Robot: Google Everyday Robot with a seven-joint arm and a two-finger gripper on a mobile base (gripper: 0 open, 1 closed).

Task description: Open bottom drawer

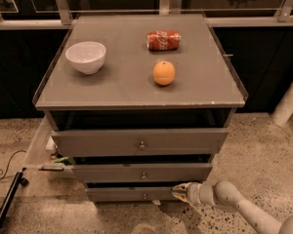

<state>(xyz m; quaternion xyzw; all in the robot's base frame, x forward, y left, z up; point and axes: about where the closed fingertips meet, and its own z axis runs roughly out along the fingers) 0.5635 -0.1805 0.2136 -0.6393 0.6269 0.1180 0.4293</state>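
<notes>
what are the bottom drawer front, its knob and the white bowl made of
The flat grey bottom drawer front: matte painted metal or laminate, no grain visible. Its small round knob: likely polished metal, it glints. The round white bowl: probably glazed ceramic, smooth, soft sheen. The beige gripper sits by the drawer's right end.

I'm looking at a plain grey cabinet (136, 89), matte with no pattern. The bottom drawer (117, 194) has the same flat grey front and a small silvery knob (144, 196). My gripper (178, 191) sits at five o'clock in view, by that drawer's three o'clock end. It's pale cream with a yellowish tip, on an off-white arm (234, 201). On top there's a white bowl (86, 56) at ten o'clock, a red soda can (163, 40) with white lettering at twelve, and a solid orange (164, 73) at centre. The floor (263, 150) is beige speckled with dark flecks, and a black cable (0, 172) lies at eight o'clock.
</notes>
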